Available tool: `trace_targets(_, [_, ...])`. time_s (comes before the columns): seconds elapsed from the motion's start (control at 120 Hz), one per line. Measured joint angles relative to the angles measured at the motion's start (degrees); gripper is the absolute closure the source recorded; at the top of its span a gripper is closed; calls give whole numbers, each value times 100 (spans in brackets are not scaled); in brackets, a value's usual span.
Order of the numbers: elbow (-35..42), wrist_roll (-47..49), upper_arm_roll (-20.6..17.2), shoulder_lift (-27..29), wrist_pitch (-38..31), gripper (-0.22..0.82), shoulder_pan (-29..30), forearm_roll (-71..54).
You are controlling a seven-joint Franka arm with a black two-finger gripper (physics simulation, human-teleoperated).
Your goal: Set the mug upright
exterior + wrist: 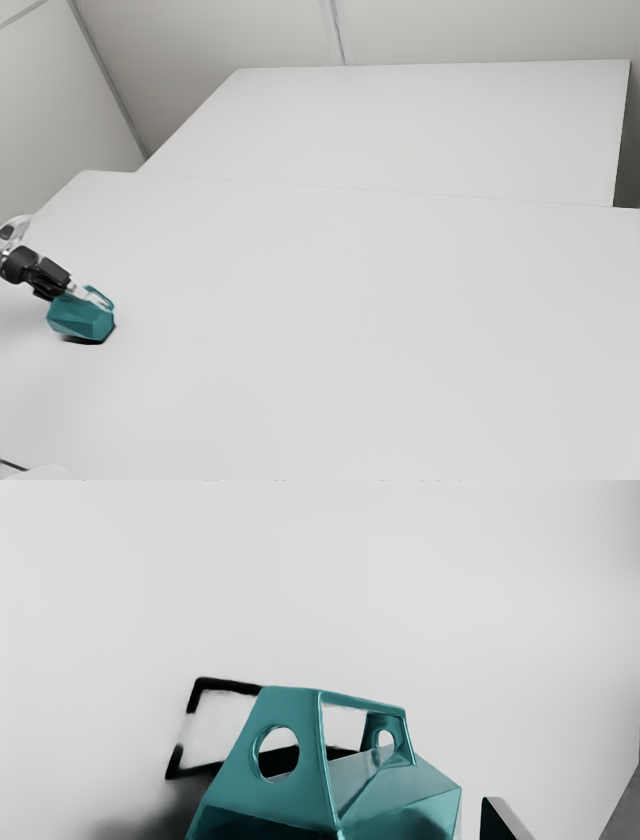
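Note:
My gripper is low over the table near the exterior view's left edge, at the teal faceted mug. The mug lies on its side with its handle raised. In the wrist view the mug stands large at the bottom edge, its handle pierced by round holes. My gripper is open around it: one fingertip is beside the mug, with table showing between them. The other fingertip is hidden, and so is the mug's lower part.
The white table stretches toward the exterior view's right. Behind it is another white surface, with pale walls beyond. A dark shadow of the mug and handle lies on the table in the wrist view. A small pale object is at the exterior view's lower left.

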State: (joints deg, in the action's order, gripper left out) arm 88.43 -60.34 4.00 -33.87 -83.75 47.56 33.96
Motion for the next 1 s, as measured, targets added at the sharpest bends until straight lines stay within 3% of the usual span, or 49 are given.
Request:
trace_targets(0.15, [3, -46, -4, 93, 71, 64, 18, 2])
trace_targets(0.392, [23, -97, -20, 238, 251, 75, -72, 6])
trace_targets(0.6, [279, -117, -12, 911, 390, 77, -415, -4])
trace_targets(0.775, [385, 77, 63, 1511, 351, 78, -1331, -415])
trace_targets(0.925, [737, 317, 91, 1913, 74, 78, -1680, -689])
trace_targets(1.0, [1066, 458, 300, 2256, -206, 78, -2117, -858])
